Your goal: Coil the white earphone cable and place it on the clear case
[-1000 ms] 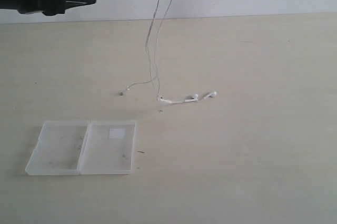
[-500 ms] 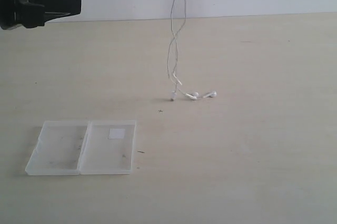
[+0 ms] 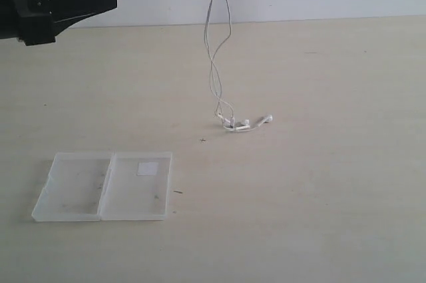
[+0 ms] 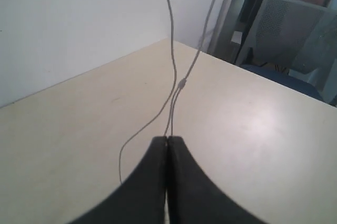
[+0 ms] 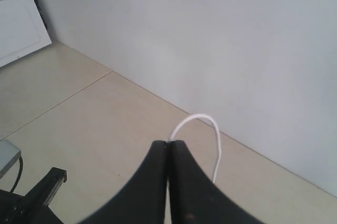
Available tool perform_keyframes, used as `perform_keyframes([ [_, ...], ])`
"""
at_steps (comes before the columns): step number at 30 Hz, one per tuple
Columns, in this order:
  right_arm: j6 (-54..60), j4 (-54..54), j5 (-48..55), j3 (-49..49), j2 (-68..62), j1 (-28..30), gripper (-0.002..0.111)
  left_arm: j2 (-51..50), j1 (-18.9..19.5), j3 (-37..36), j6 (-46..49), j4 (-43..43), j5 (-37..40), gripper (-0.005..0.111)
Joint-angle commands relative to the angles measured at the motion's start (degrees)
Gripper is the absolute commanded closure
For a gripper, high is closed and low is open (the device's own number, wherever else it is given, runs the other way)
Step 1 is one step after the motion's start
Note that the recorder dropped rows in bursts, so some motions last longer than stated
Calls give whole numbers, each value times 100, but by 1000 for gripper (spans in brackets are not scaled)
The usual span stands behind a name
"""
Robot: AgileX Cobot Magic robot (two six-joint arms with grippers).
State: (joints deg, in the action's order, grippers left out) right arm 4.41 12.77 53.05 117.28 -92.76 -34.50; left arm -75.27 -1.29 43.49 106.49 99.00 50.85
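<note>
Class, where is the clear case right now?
In the exterior view the clear case lies open at lower left, apart from the white earphone cable up-right of it.

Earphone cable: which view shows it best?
Exterior view: the white earphone cable hangs from above frame down to its earbuds on the table. Left wrist: only two strands beyond the left gripper. Right wrist: only a short loop at the right gripper.

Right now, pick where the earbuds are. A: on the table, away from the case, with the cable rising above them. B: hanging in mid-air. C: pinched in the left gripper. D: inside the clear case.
A: the earbuds lie on the table, apart from the open clear case, and the white earphone cable climbs from them out of the top of the exterior view.
</note>
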Motion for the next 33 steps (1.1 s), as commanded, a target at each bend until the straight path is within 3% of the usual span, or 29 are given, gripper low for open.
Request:
perform_keyframes([
  [1,30,47,93,47,-160,30,108,-224,-34,81,139,95,114,95],
  [7,39,74,-72,47,-213,30,108,-771,-405,490,150,95,100,46],
  [9,39,76,-59,47,-213,30,108,-962,-495,662,113,95,100,37],
  [20,79,63,23,47,-203,30,108,-1579,-577,1219,-92,95,121,36],
  [30,147,63,79,47,-203,30,108,-1751,-607,1366,1350,95,804,36],
  [33,147,40,79,47,-193,30,108,-1751,-607,1402,1366,95,650,36],
])
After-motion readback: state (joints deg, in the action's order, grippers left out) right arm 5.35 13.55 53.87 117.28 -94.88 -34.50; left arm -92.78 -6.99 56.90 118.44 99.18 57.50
